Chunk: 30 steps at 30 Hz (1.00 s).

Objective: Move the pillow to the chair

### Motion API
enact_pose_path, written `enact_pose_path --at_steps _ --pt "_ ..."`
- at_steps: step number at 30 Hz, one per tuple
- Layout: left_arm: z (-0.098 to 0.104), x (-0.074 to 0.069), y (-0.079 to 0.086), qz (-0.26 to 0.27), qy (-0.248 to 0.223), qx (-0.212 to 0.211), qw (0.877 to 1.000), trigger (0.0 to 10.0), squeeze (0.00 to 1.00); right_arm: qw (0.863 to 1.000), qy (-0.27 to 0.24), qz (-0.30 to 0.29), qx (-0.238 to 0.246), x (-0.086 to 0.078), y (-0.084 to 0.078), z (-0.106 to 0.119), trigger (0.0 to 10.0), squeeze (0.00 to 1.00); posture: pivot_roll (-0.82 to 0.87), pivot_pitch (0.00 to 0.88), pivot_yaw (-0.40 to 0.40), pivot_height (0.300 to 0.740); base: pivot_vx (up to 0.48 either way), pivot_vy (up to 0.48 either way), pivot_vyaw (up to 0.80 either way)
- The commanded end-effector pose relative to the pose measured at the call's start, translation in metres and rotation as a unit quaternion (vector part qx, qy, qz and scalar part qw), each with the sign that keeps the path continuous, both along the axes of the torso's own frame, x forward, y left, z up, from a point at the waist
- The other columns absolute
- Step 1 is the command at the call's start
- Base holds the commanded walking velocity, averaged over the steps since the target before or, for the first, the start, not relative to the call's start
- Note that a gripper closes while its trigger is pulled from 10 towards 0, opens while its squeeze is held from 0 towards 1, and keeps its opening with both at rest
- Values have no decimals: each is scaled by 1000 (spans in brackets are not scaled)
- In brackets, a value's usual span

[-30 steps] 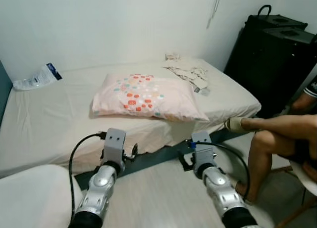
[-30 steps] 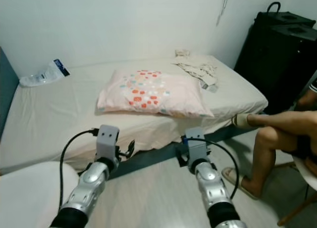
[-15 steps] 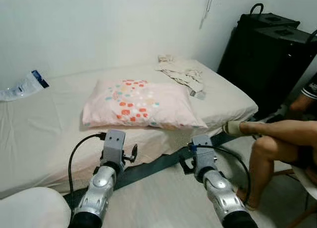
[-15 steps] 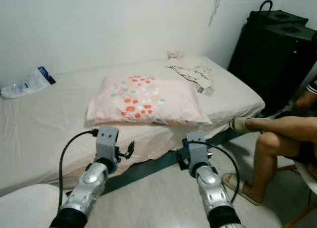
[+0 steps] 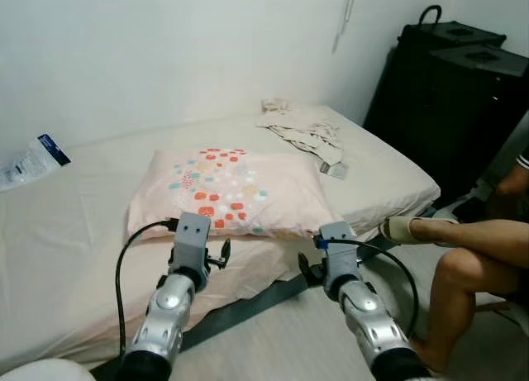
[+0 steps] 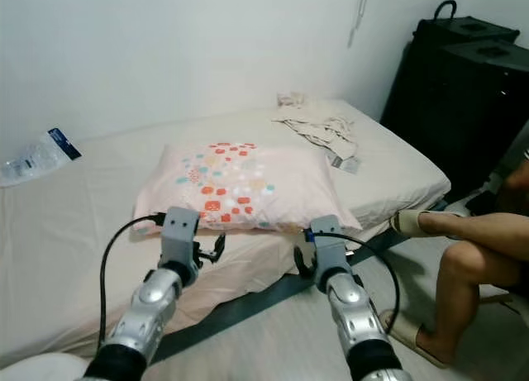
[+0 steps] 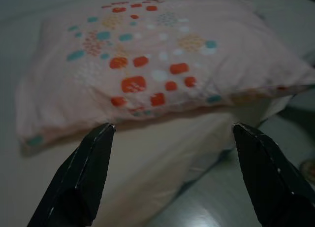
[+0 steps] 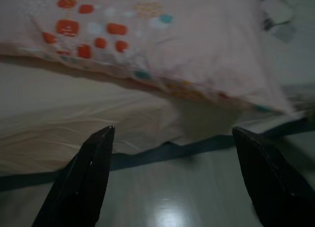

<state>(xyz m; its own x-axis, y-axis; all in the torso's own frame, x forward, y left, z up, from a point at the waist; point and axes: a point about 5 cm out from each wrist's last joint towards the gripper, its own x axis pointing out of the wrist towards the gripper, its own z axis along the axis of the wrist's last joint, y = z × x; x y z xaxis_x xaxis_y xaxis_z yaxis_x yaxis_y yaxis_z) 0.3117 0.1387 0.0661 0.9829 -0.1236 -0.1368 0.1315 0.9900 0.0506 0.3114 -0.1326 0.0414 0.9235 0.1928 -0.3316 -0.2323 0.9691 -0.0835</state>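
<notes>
Seated person's bare legs (image 5: 471, 265) stick out at the robot's right, one sandalled foot near the corner of the cream-sheeted bed (image 5: 74, 249). Tall black cabinet (image 5: 446, 92) behind them. Crumpled pale cloth (image 5: 302, 131) lies on the bed's far corner, clear plastic packet (image 5: 33, 159) by the wall. Pale pink rectangular pillow with red and teal dots (image 5: 231, 191) lies flat near the bed's front edge. Left gripper (image 7: 167, 178) and right gripper (image 8: 172, 180) hover before it, fingers spread wide, holding nothing.
</notes>
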Motion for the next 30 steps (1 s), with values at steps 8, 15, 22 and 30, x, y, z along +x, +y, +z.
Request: enact_pose_path --at_steps 8,15,22,30 --pt "-1 0 -4 -6 6 -2 1000 10000 0 1000 10 -22 -1 -4 -12 -4 10000 0 -20 52 -49 740 352 0 0" --pt "-1 0 -3 -10 7 1 1000 10000 0 1000 11 -2 -25 -5 -8 -6 10000 0 -21 52 -42 740 348 0 0" --pt "0 1 -3 -11 7 2 1000 10000 0 1000 13 1 -23 -6 -6 -7 10000 0 -20 51 -40 740 349 0 800" --pt "-1 1 -3 -14 9 2 1000 10000 0 999 21 -22 -13 -6 -13 -9 10000 0 -18 54 -37 740 320 0 0"
